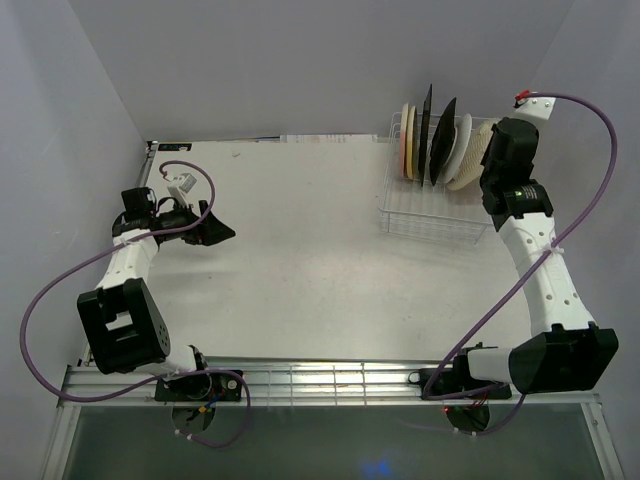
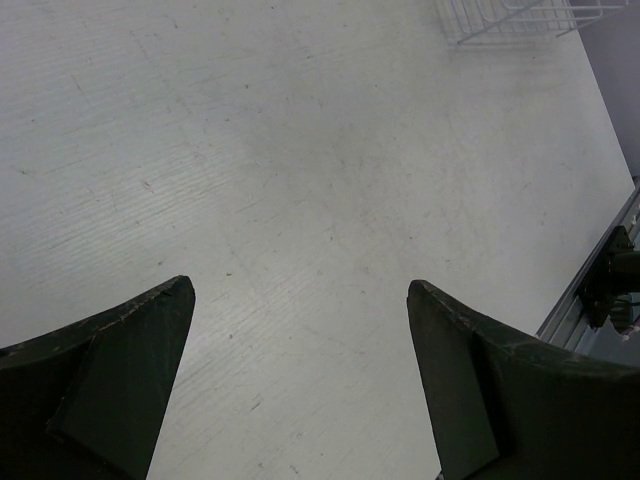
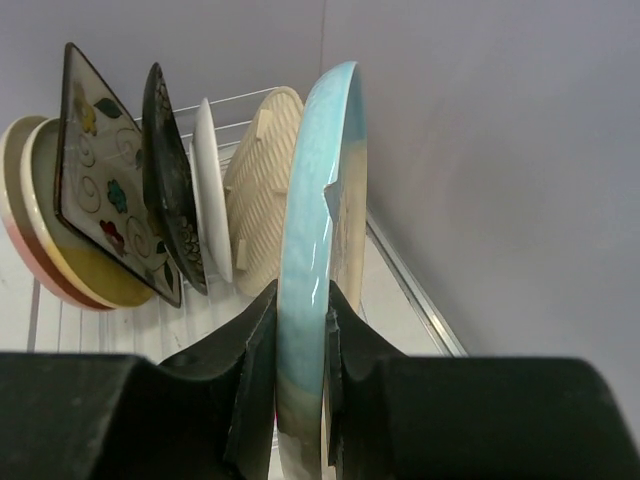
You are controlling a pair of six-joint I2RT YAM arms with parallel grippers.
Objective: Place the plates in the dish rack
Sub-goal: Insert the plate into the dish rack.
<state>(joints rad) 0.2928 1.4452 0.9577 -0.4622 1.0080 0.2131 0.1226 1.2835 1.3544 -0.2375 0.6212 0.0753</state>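
While right gripper (image 3: 302,305) clenches the blue-cream plate (image 3: 320,170) upright by its rim at upper right of the overhead view, six other plates (image 3: 110,190) stand slotted in the dish rack (image 1: 425,215) beside it | left gripper (image 2: 300,288): jaws released, over table (image 1: 300,250), left-centre of frame.

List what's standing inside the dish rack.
Six plates on edge in the dish rack: pink-rimmed, yellow-rimmed, floral square, black, white, ribbed. The blue plate held by the right gripper hides the rack beyond.
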